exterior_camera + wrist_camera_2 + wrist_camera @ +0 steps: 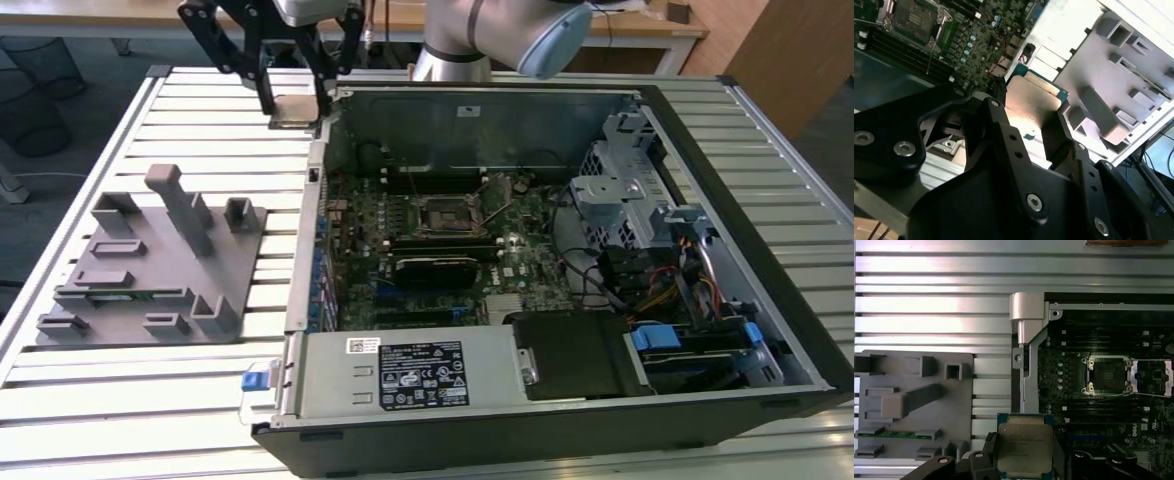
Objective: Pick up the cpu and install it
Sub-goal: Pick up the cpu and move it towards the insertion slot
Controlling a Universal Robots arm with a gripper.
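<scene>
CPU, small flat square chip with silver metal top (1024, 449), pinched by its edges in the black two-finger gripper (295, 100), over slatted metal table (134, 400), just outside black open computer case wall (318, 190). Dark square socket (445, 212) at four o'clock, exterior view. Risk: edge grip slips or tilts, skewed landing bends socket pins.

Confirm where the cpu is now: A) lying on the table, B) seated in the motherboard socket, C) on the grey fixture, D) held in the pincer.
D: the cpu sits clamped in the pincer, and the socket is open and empty.
</scene>
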